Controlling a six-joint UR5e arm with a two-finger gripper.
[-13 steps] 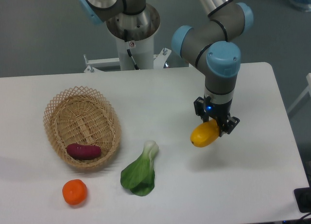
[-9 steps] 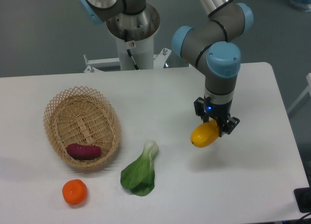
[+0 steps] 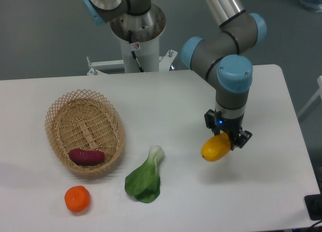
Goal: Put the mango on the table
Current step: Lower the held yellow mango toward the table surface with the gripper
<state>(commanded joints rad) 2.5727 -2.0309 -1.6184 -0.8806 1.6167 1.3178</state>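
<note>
Gripper: the gripper point(image 3: 226, 139) hangs from the arm over the right half of the table point(image 3: 261, 191), pointing downward.
Jaws: closed on the upper end of the mango, one dark finger visible on each side of the fruit.
Mango: the mango point(image 3: 215, 148) is yellow-orange and oblong, tilted with its free end down and to the left; it is held at the gripper, and its lower end hangs clear of the table. A faint shadow lies on the table just below and to the right of it.
Basket: the wicker basket point(image 3: 59, 116) sits on the left part of the table, well apart from the mango.
Sweet potato: the purple sweet potato point(image 3: 86, 156) lies inside the basket, toward its near wall.
Orange: the orange point(image 3: 77, 199) rests on the table just in front of the basket, outside it.
Bok choy: the leafy green bok choy point(image 3: 146, 176) lies flat on the table between the basket and the mango, white stem end pointing away from the camera.
Robot base: the arm's pedestal point(image 3: 136, 38) stands behind the table's far edge.
</note>
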